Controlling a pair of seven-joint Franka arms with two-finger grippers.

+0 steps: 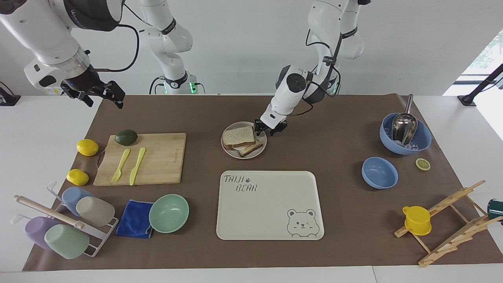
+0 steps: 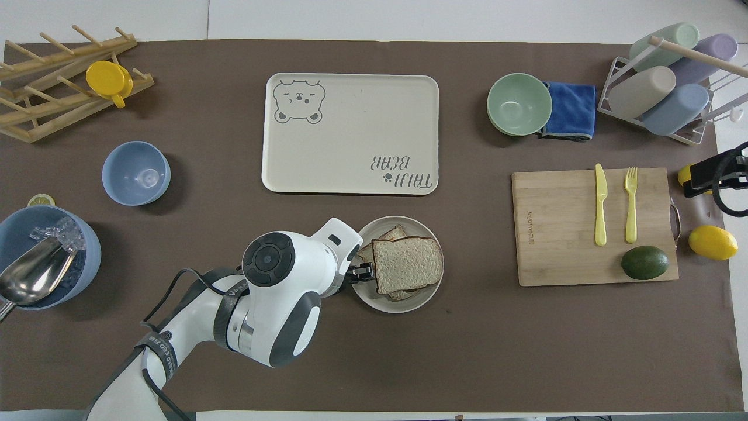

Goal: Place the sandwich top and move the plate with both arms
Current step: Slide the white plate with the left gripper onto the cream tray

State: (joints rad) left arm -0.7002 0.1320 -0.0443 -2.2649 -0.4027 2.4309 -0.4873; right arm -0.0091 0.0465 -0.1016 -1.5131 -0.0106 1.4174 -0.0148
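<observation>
The sandwich top, a pale bread slice with a brown crust, lies on other slices stacked on the plate in the middle of the brown mat. My left gripper is down at the plate's rim, on the edge toward the left arm's end of the table; whether it grips the rim does not show. My right gripper hangs open and holds nothing, over the mat's edge at the right arm's end, above a lemon.
The cream bear tray lies just farther from the robots than the plate. A cutting board bears an avocado, fork and knife. Also here are a mint bowl, two blue bowls, a cup rack and a wooden rack.
</observation>
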